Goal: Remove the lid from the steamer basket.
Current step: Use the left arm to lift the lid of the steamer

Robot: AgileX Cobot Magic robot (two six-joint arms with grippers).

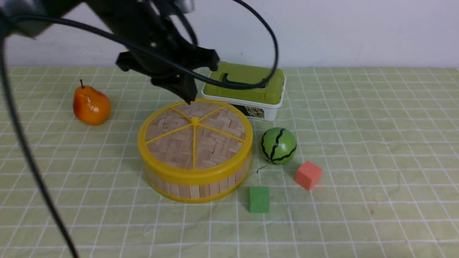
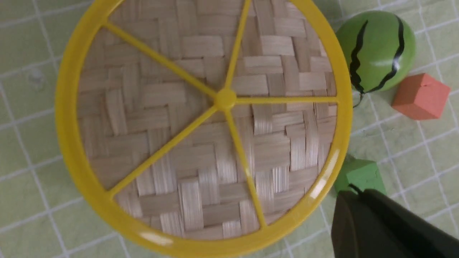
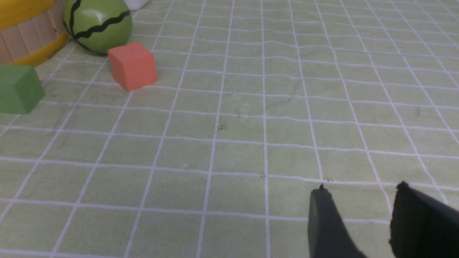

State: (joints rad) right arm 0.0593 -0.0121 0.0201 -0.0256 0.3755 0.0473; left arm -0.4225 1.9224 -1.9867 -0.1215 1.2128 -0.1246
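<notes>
the lid (image 1: 195, 138) sits on the steamer basket (image 1: 195, 188). the left claw (image 1: 189, 97) is shut, its tip at the lid's far edge. the right claw (image 3: 362, 200) is open and well apart, so left is nearer.

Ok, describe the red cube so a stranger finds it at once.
Start at the round steamer basket mid-cloth. To its right sits a striped toy watermelon; the red cube lies just nearer the camera, right of it. Unlike the green cube nearby, it is coral red.
</notes>
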